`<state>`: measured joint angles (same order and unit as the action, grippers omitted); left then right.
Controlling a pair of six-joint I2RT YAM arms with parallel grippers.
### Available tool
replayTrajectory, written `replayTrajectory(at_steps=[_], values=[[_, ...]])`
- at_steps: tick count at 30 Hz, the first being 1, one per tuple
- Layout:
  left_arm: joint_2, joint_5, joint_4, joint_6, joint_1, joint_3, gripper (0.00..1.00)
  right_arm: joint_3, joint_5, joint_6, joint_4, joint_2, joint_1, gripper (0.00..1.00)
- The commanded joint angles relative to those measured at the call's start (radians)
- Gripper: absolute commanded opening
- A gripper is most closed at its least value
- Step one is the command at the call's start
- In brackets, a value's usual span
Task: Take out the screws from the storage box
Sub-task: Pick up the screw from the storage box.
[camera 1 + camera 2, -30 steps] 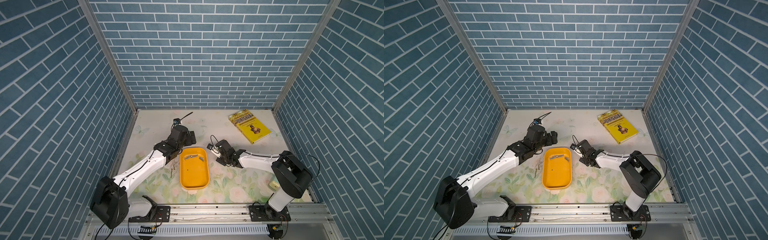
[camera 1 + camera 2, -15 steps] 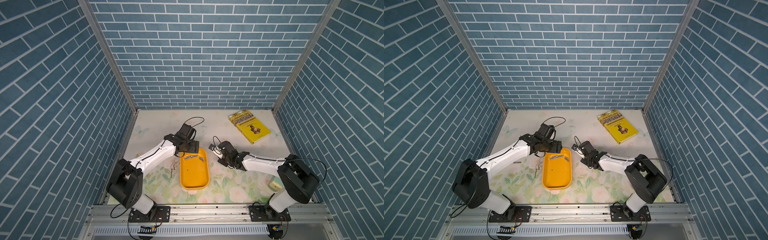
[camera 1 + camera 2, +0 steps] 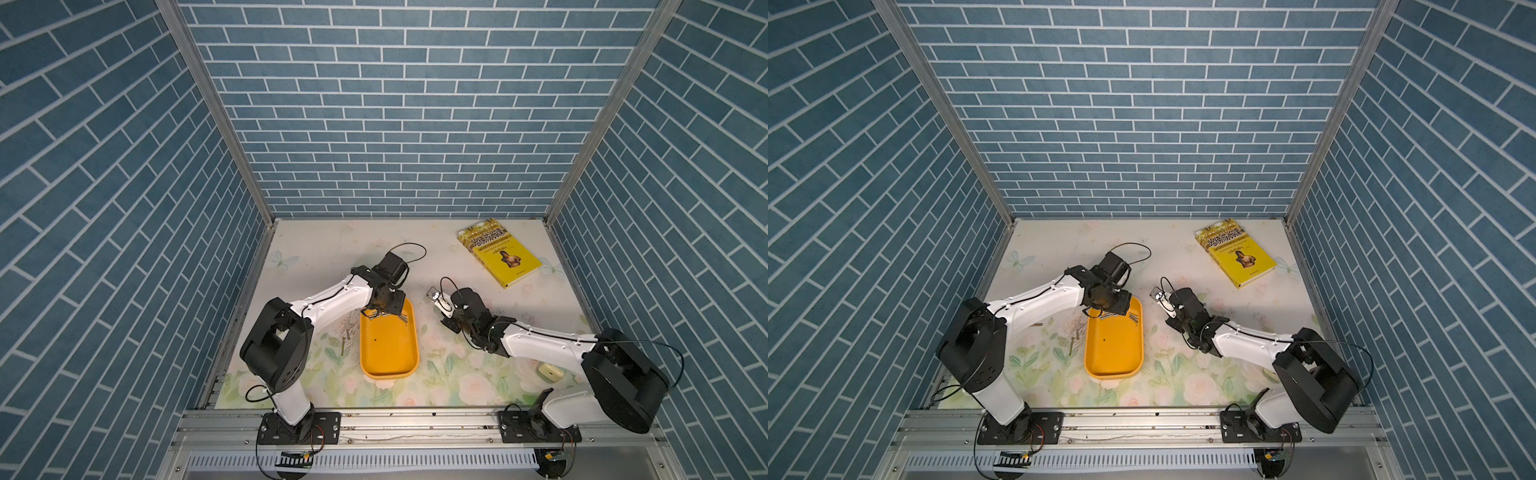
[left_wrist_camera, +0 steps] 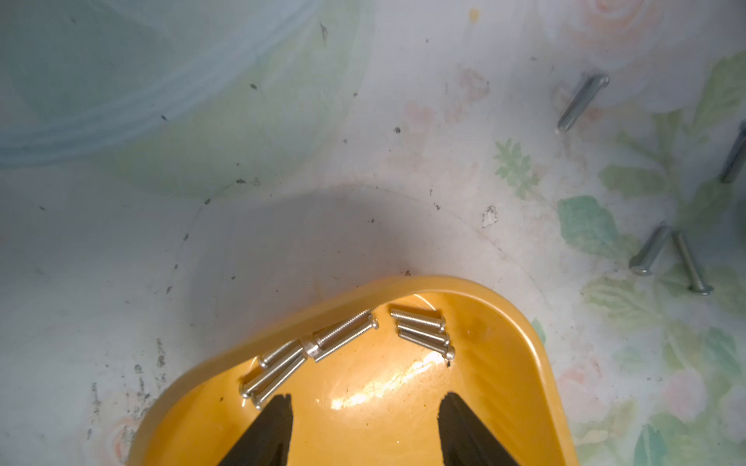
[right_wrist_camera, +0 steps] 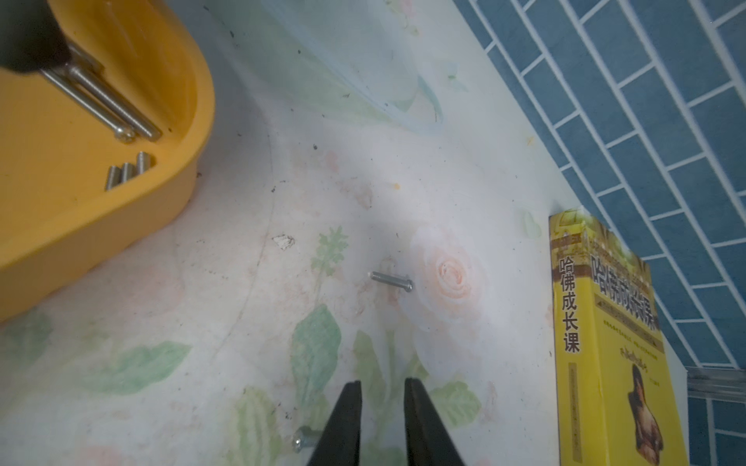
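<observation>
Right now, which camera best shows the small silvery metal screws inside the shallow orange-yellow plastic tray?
Left wrist: the screws lie close and sharp in the tray. Right wrist shows a few, partly hidden; both top views, only tiny slivers.

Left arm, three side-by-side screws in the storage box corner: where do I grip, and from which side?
Mid-shank, from straight above, jaws spanning all three screws across their length. They lie flat, parallel and close together beside the storage box rim, so a sideways approach would likely hit the wall.
</observation>
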<state>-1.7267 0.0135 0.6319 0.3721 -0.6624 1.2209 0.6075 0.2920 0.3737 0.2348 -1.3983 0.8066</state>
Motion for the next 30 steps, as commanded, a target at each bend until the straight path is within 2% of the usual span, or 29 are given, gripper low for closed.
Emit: replayTrajectory(at_steps=[1,2,6,30], values=[[-0.019,-0.029,0.028,-0.014,-0.003,0.016,0.61,-0.027,0.014,0.006,0.091,0.039,0.0,0.25],[-0.023,-0.03,0.025,-0.018,-0.003,0.017,0.57,-0.029,0.011,0.006,0.093,0.039,0.0,0.25],[-0.047,-0.026,0.013,-0.032,-0.003,0.022,0.52,-0.015,0.007,0.006,0.075,0.015,0.0,0.25],[-0.181,0.005,0.006,-0.047,-0.003,0.064,0.45,0.028,-0.012,0.012,0.041,-0.063,0.0,0.24]])
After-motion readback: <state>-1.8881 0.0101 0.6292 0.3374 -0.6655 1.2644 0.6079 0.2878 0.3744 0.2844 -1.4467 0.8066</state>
